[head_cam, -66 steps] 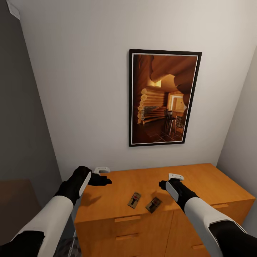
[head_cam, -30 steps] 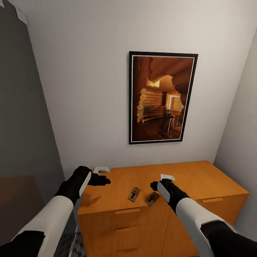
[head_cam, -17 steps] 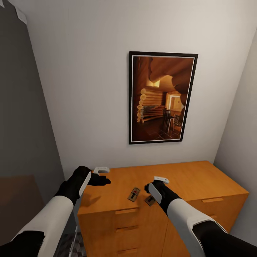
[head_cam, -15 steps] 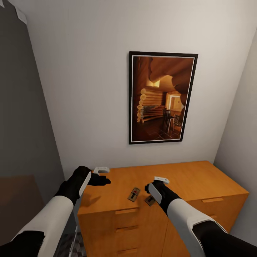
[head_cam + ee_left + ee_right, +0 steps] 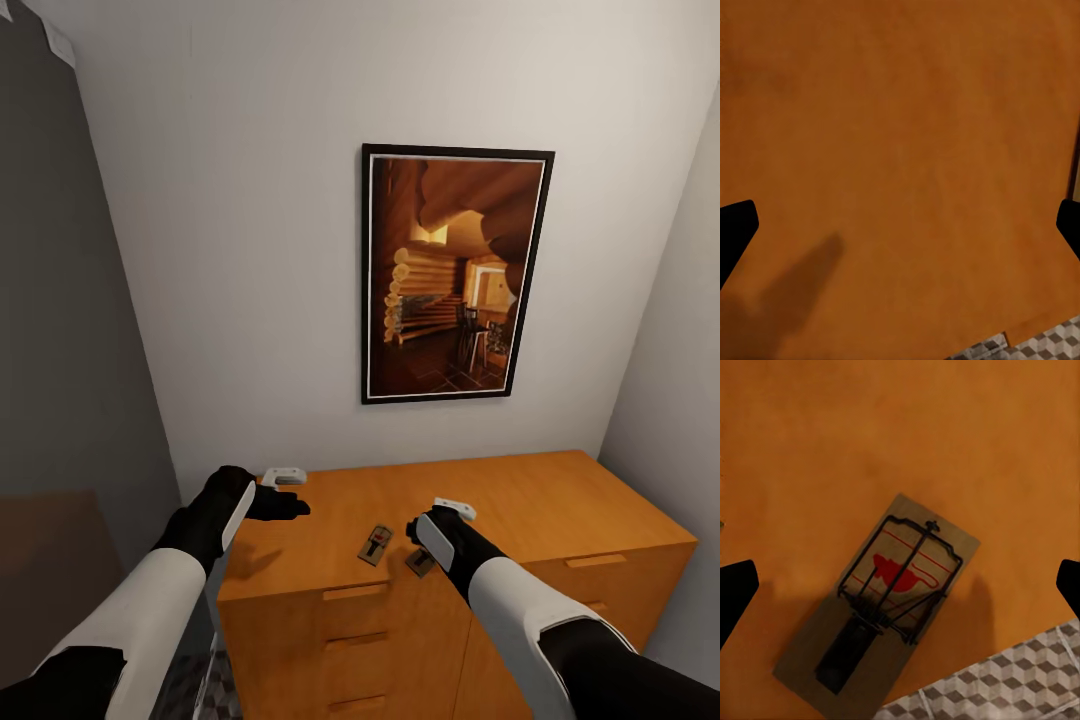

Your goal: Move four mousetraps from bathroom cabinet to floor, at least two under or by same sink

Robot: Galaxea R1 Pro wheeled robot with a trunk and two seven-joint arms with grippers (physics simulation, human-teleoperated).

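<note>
**Q:** What is the left gripper point(image 5: 290, 506) doing over the cabinet point(image 5: 530, 495)?

**A:** It hangs released above the near left corner of the tabletop, its dark fingertips point(image 5: 736, 229) set wide at either edge of the left wrist view. Only bare orange-brown wood and the gripper's own shadow lie under it, with a sliver of the cube-patterned bathroom floor point(image 5: 1050, 345) past the cabinet's edge.

**Q:** And the mousetraps?

**A:** Two sit flat near the front edge of the cabinet top. The left mousetrap point(image 5: 376, 545) lies between the two grippers, nearer the right one. The right mousetrap point(image 5: 420, 561) is directly beneath the right gripper point(image 5: 418, 532).

**Q:** Has the right gripper taken hold of it?

**A:** No. That gripper is spread open above the trap point(image 5: 881, 607), whose board, wire and red spot lie angled between the parted fingertips point(image 5: 736, 589). Floor tiles point(image 5: 1005, 682) show beyond the cabinet's front edge. A framed picture point(image 5: 455, 275) of a log interior hangs on the wall behind.
</note>
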